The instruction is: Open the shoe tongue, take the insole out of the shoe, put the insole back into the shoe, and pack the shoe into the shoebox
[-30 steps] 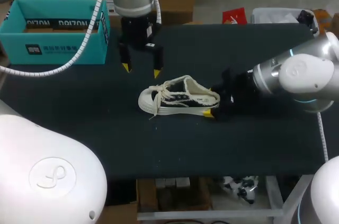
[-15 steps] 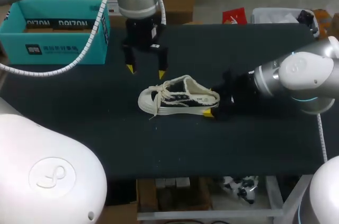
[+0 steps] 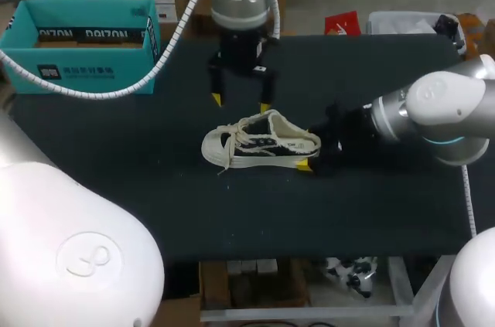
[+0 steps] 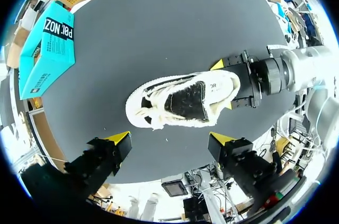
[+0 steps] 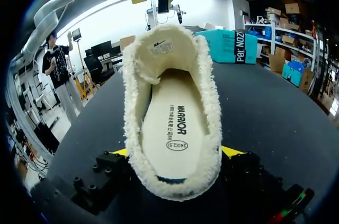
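Gripping the sneaker (image 3: 259, 141) by its heel on the dark tabletop (image 3: 139, 188), the right pincer (image 3: 312, 154) clamps both sides; the left pincer (image 3: 240, 103) hangs wide open just beyond it.

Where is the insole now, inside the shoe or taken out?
Inside. In the right wrist view the insole lies flat on the bottom of the shoe, ringed by its fleecy lining.

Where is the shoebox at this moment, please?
In the head view the teal shoebox stands open at the far left corner of the table, well apart from the shoe lying mid-table.
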`<act>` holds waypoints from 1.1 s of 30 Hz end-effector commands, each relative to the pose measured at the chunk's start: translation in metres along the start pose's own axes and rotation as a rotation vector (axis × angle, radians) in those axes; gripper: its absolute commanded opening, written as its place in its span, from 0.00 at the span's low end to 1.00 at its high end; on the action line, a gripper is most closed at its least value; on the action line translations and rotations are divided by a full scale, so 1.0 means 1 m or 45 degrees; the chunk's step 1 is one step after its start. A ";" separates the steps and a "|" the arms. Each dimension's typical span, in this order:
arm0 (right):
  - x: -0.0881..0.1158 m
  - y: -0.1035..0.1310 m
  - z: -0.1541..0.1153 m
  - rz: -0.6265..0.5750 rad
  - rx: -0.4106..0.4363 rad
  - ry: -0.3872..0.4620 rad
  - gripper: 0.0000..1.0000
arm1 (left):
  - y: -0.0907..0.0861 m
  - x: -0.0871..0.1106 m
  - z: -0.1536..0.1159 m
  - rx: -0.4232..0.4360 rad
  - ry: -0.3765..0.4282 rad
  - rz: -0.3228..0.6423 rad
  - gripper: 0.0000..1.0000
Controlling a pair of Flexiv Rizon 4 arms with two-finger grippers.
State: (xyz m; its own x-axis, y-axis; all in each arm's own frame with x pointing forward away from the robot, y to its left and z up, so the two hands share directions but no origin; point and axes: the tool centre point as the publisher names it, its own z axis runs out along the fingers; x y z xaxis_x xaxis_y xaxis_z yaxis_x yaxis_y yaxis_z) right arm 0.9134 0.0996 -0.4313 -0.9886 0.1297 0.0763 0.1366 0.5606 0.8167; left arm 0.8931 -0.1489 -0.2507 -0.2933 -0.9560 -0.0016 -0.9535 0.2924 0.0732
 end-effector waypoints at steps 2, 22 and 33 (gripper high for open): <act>-0.002 -0.004 0.005 -0.001 -0.002 0.001 0.00 | -0.014 0.023 0.013 -0.027 -0.132 -0.021 0.45; -0.002 -0.004 0.005 -0.001 -0.002 0.001 0.00 | -0.026 0.046 0.036 -0.090 -0.171 -0.068 0.47; -0.002 -0.004 0.005 -0.001 -0.002 0.001 0.00 | -0.028 0.045 0.049 -0.144 -0.198 -0.083 0.48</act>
State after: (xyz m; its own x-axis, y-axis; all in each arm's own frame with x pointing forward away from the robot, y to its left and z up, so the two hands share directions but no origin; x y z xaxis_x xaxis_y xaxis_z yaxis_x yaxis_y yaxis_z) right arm 0.9134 0.0998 -0.4314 -0.9886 0.1288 0.0775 0.1371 0.5613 0.8162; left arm 0.8987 -0.1944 -0.2977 -0.2473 -0.9566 -0.1543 -0.9610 0.2218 0.1654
